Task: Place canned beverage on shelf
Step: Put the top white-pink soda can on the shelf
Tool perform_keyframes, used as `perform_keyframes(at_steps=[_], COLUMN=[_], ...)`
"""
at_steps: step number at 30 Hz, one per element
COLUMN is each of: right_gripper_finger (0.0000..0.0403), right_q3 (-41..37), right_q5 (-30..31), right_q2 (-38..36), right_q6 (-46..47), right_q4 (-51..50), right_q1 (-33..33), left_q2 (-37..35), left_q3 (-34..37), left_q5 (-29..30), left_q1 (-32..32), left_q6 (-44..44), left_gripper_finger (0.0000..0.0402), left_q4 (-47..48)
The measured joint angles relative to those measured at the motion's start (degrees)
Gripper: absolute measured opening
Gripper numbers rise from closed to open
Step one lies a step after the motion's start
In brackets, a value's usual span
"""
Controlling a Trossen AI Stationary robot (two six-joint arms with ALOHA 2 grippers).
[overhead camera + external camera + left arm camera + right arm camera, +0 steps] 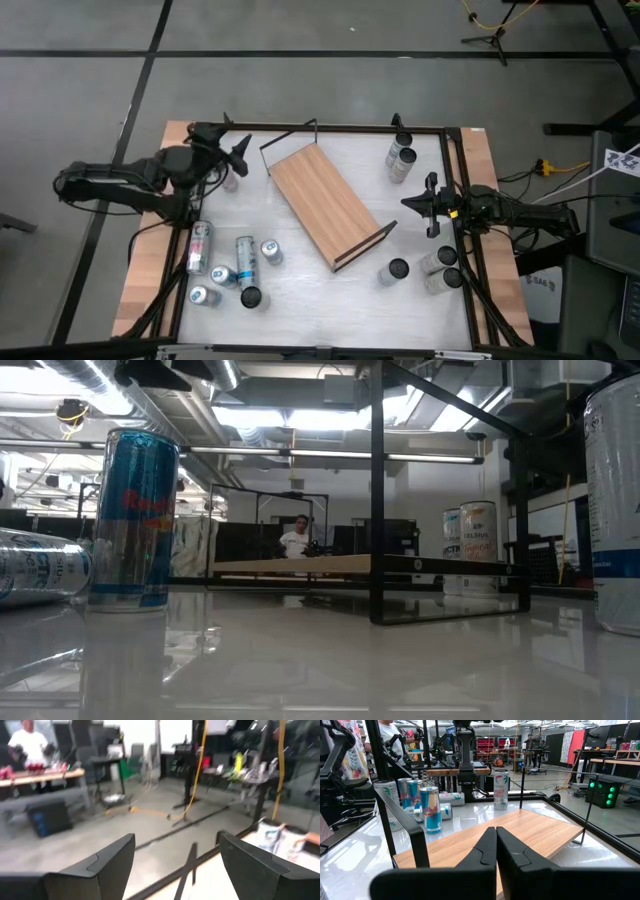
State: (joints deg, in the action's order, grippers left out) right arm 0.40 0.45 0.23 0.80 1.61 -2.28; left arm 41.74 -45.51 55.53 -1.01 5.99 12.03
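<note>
I see the shelf lying bare mid-table. My left gripper hangs wide and empty off its far-left corner, the right gripper pinched shut. Reaching step, I judge: next, a can beside the left gripper.

Overhead ceiling strips light the scene evenly; shadows on the table are faint. Low view: the glossy tabletop mirrors the lights as broad glare, and the nearest cans are soft while the room behind is brightly lit. Left wrist view is motion-blurred throughout; right wrist view is sharp.
</note>
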Motion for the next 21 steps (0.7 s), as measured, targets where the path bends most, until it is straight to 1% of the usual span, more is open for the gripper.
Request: perform_keyframes(at_steps=[5,10,16,21], right_gripper_finger=[0.0001,0.0001,0.0001,0.0001], right_q3=[0.0,0.0,0.0,0.0], right_q5=[0.0,0.0,-0.01,-0.02], right_q2=[0.0,0.0,0.0,0.0], right_q6=[0.0,-0.02,-0.02,-0.02], right_q4=[0.0,0.0,0.0,0.0], right_q1=[0.0,0.0,0.01,0.0], left_q2=[1.63,2.72,2.95,2.95], left_q3=[-5.94,-8.79,-9.06,-9.05], left_q5=[-5.52,-12.41,-19.96,-23.59], left_q1=[-5.01,-10.68,-17.94,-22.76], left_q6=[11.31,20.39,25.88,28.5], left_gripper_finger=[0.0284,0.0284,0.0284,0.0284], left_q4=[15.91,29.49,40.46,46.69])
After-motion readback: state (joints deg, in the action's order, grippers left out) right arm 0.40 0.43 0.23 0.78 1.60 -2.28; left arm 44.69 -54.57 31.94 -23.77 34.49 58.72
